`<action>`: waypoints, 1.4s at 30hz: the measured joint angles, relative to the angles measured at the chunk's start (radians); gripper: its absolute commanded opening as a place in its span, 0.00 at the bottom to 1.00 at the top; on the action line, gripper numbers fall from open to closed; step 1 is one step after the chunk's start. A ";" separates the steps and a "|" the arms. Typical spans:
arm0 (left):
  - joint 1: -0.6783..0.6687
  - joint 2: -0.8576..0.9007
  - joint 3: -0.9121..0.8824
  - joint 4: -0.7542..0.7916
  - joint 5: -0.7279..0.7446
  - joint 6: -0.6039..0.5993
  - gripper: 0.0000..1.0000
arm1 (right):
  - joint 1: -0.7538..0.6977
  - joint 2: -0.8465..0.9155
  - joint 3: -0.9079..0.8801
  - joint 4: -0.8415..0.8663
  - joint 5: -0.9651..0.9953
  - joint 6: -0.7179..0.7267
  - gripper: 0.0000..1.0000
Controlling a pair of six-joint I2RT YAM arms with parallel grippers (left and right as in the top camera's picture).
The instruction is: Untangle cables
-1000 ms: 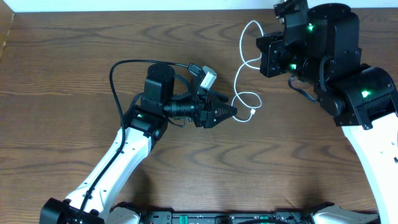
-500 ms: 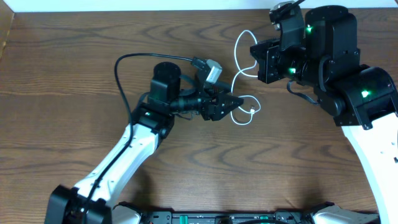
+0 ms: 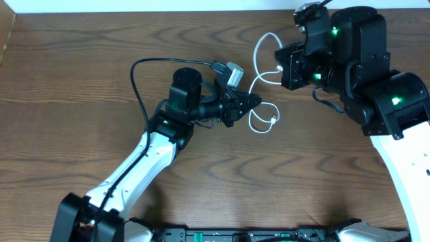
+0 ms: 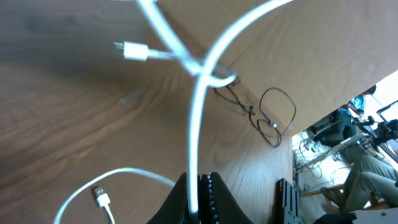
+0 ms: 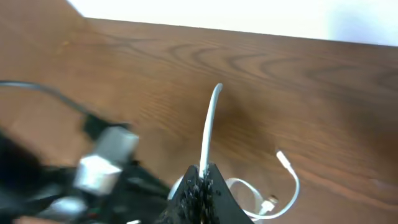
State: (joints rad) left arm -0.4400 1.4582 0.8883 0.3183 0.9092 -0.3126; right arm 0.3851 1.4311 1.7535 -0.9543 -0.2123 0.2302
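One white cable loops over the wood between both arms, and both grippers hold it. My left gripper is shut on it just above the lower loop; in the left wrist view the cable rises straight out of the closed jaws. Two white plugs hang free. My right gripper is shut on the same cable, which stands up from its jaws. Farther off, a thin black cable lies on the table in a small loop.
The left arm's thick black wire arcs over the table to the left. A grey camera block sits on the left wrist, close to the cable. The table's far edge meets a white wall.
My left gripper moved up and right to the white cable and shut on it. The cable's upper loop has shifted slightly. The right gripper has stayed shut on its part.
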 measured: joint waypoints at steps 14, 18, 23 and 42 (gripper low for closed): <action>0.058 -0.132 0.000 -0.100 -0.003 -0.005 0.08 | -0.007 0.000 0.000 -0.121 0.227 -0.014 0.99; 0.059 -0.132 0.000 -0.103 -0.003 -0.005 0.08 | -0.007 0.000 0.000 -0.166 0.227 -0.014 0.99; 0.061 -0.133 0.000 -0.102 -0.008 -0.005 0.08 | -0.007 0.000 -0.002 -0.257 0.220 -0.019 0.99; 0.183 -0.316 0.000 -0.097 0.111 -0.094 0.08 | -0.007 0.000 -0.307 0.101 -0.068 -0.383 0.99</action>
State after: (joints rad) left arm -0.2569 1.1419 0.8883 0.2211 1.0203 -0.4068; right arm 0.3782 1.4315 1.4460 -0.8528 -0.2802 -0.1528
